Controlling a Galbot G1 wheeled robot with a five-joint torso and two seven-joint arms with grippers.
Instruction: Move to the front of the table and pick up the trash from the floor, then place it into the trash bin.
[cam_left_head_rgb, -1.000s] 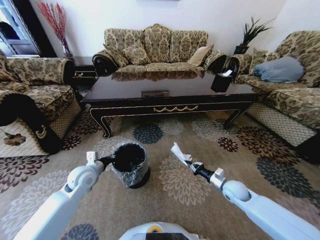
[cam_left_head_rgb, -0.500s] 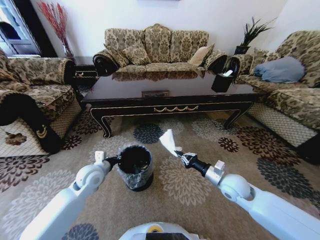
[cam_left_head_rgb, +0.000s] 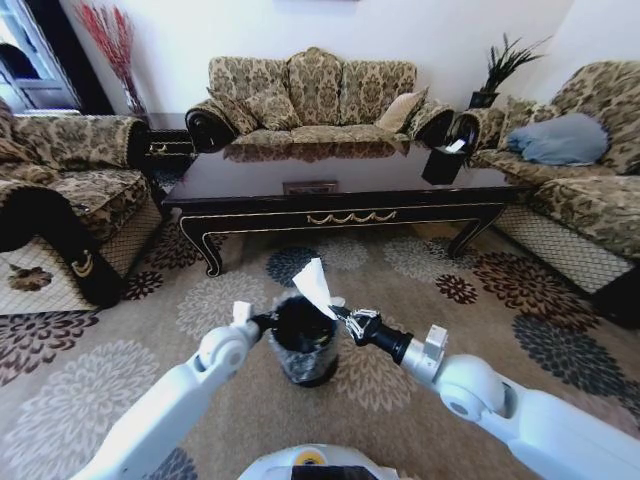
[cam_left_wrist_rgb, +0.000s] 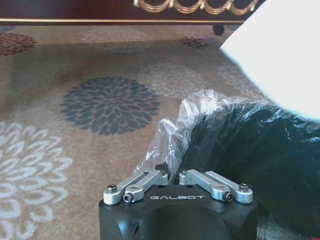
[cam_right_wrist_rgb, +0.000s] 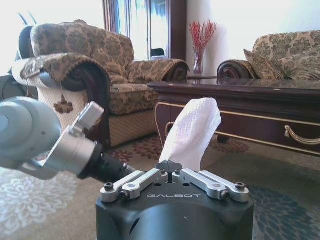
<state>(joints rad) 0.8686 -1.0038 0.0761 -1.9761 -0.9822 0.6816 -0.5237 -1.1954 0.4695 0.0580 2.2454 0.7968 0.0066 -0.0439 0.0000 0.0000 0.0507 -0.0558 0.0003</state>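
R gripper (cam_left_head_rgb: 340, 313) is seen clamped on the lower end of the white paper scrap (cam_left_head_rgb: 313, 285); in the R wrist view the scrap (cam_right_wrist_rgb: 191, 132) stands up from between the closed jaws. The scrap is held just over the near-right rim of the trash bin (cam_left_head_rgb: 303, 340), tip tilted away from the gripper and over the opening.

L gripper (cam_left_wrist_rgb: 172, 172) is seen closed on the bin's clear bag lining at the rim, w/ crinkled plastic bunched between its fingers (cam_left_wrist_rgb: 145, 181); the bin is held slightly off the carpet (cam_left_head_rgb: 470, 330), its base partly hidden, so contact w/ the floor can't be told. Bin interior is dark; contents can't be made out.

In the L wrist view the scrap is cut off at the frame edge as a blank white patch (cam_left_wrist_rgb: 280, 55).

Beyond both grippers, well apart, the dark coffee table (cam_left_head_rgb: 340, 195) is seen w/ gold ornament on its front rail.
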